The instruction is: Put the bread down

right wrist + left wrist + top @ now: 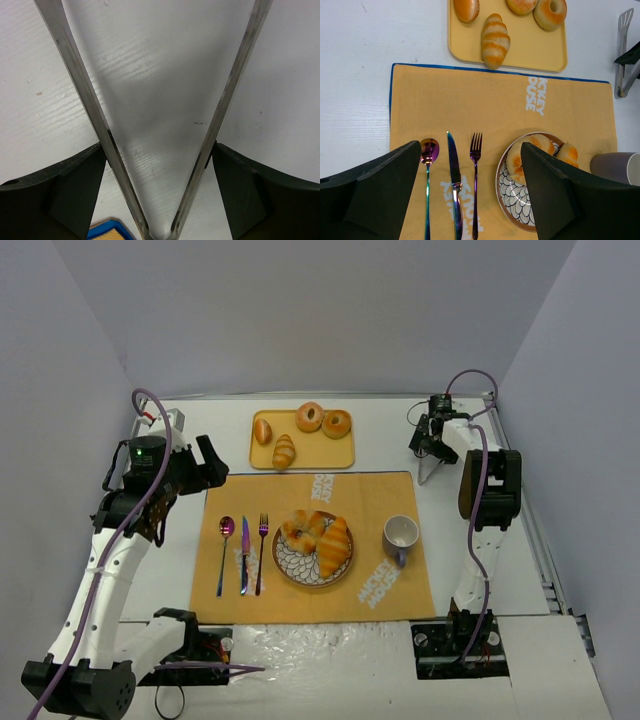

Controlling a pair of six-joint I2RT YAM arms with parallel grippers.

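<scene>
A yellow tray [345, 454] at the back holds a round roll [263, 430], a striped loaf [284, 451] and two ring-shaped breads [310, 416]. A patterned plate [297, 567] on the orange placemat [365, 495] holds a ring bread [303, 530] and a croissant [334, 545]. My right gripper [428, 440] is shut on metal tongs [428, 470], right of the tray, over the white table. In the right wrist view its fingers [80, 185] press the spread tong arms [80, 95] from outside. My left gripper [208, 465] is open and empty, high above the mat's left edge.
A spoon [224, 552], knife [244, 555] and fork [262, 552] lie left of the plate. A greyish-purple cup [401, 535] stands right of it. In the left wrist view the tray [540, 55], plate [512, 195] and tongs [623, 55] also show. Walls enclose the table.
</scene>
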